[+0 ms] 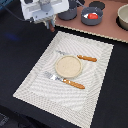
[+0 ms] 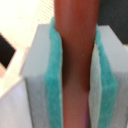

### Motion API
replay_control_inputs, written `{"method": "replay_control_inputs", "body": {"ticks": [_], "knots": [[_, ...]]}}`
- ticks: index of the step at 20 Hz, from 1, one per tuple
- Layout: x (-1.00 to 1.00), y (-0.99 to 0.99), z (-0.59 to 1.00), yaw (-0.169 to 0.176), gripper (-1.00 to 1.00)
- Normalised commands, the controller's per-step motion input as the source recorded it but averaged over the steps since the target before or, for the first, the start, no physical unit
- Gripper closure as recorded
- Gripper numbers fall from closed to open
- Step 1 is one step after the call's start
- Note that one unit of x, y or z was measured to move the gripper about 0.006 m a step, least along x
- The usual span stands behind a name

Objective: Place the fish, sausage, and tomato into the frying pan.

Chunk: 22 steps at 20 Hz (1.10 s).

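sausage clamped in jaws — ends cut off | tomato in frying pan

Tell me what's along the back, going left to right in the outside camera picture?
Gripper holding the sausage → dark pot → frying pan with the tomato inside → beige bowl.

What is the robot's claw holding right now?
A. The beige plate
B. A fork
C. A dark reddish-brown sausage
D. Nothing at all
C. In the wrist view the sausage sits clamped between the gripper's teal-edged pads, while the fork and the plate lie untouched on the placemat in the exterior view.
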Motion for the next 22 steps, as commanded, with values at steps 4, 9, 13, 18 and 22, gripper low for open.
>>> {"method": "replay_control_inputs", "body": {"ticks": [4,9,13,18,22], "knots": [[1.0,0.45,0.93,0.0,1.0],[1.0,0.47,0.82,0.0,1.0],[0.96,0.48,0.58,0.0,1.0],[0.9,0.51,0.56,0.02,1.0],[0.78,0.53,0.48,0.073,1.0]]}}
